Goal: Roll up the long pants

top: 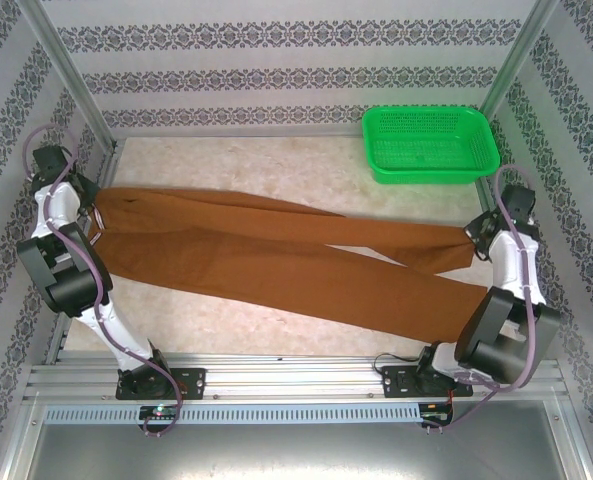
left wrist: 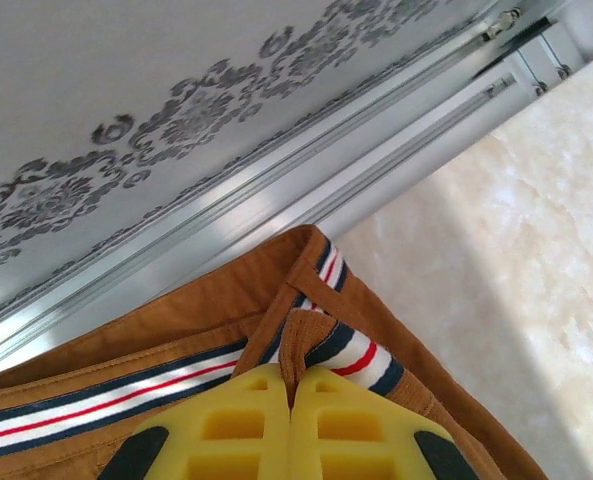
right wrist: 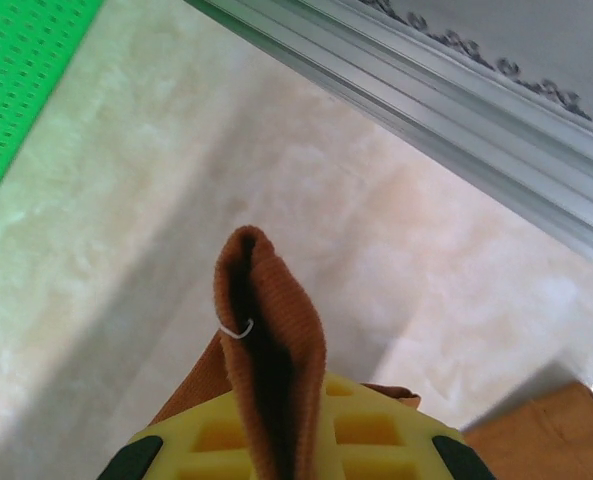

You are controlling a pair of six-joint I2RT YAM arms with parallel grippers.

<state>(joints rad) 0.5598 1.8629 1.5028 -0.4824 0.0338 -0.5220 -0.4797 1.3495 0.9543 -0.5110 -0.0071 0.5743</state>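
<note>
Two arms stand at opposite ends of the long pants [top: 276,250], which stretch across the middle of the top view, running from the left edge towards the lower right. The waist is at the left; the two legs run rightward and overlap a little past the centre of the frame. The marbled worktop [top: 276,170] shows pale above and below the cloth.

At the left of that view the left gripper [top: 92,214] sits on the waist end. Its wrist camera shows the yellow fingers [left wrist: 236,430] pressed together at the bottom of the frame, pinching a fold of the waistband [left wrist: 341,350] — the lining there is striped navy, white and red. Behind it, an aluminium rail [left wrist: 306,180] and the patterned wall [left wrist: 126,120] cross the upper left.

At the right of the top view the right gripper [top: 479,236] meets the end of the upper leg. In its own camera the yellow fingers [right wrist: 376,430] are closed on a fold of rust-brown cloth that stands up between them at the bottom centre, with a small pale thread loop [right wrist: 238,330] on its edge.

A green mesh basket [top: 431,145] rests on the worktop at the upper right of the top view, apart from the pants — its corner also shows at the upper left of the right wrist view.
</note>
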